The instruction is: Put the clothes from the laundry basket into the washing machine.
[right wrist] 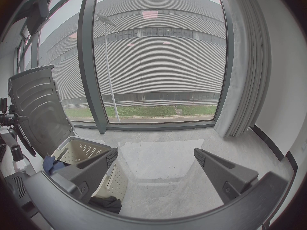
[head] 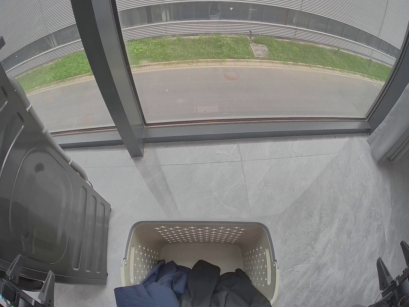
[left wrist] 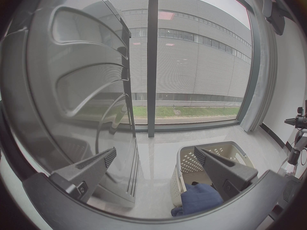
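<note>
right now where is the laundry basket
In the head view the laundry basket sits on the floor, bottom centre, just right of the washing machine, clothes heaped in its near end.

The left gripper [head: 32,273] and right gripper [head: 392,261] sit low at either side of the head view, well apart, jaws spread wide and pointing forward, both empty.

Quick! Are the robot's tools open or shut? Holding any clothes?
Left tool: open, holding nothing.
Right tool: open, holding nothing.
</note>
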Available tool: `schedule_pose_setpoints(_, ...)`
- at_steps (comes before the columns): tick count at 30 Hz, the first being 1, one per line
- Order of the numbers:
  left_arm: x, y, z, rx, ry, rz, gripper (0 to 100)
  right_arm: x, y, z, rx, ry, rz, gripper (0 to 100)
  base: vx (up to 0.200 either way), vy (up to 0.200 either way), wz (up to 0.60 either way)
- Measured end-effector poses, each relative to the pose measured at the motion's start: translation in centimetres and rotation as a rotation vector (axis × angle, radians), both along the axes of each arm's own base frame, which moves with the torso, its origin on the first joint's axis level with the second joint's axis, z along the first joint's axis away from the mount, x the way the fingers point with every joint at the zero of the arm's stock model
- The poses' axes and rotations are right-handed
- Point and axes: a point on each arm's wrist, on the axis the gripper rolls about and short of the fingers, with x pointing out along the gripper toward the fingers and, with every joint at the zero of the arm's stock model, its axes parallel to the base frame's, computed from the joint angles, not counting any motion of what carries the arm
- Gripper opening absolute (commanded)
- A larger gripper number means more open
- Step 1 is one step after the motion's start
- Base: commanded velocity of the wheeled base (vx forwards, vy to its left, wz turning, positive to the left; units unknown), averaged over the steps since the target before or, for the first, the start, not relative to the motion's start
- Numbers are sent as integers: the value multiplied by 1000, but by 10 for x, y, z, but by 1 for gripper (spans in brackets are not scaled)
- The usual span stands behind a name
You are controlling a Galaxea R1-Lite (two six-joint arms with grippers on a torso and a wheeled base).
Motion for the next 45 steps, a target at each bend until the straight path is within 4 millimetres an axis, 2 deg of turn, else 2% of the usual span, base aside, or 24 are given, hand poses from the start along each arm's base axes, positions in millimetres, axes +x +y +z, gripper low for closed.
schedule_pose_setpoints(37,0,1,0,-3,-1,29,100,0,0,0,0,-1,2,100,-200,0,0)
schedule_pose_setpoints(40,0,1,0,-4,-1,34,100,0,0,0,0,0,3,100,0,0,0)
schedule_pose_setpoints(45,0,1,0,-6,-1,26,100,0,0,0,0,0,1,100,0,200,0)
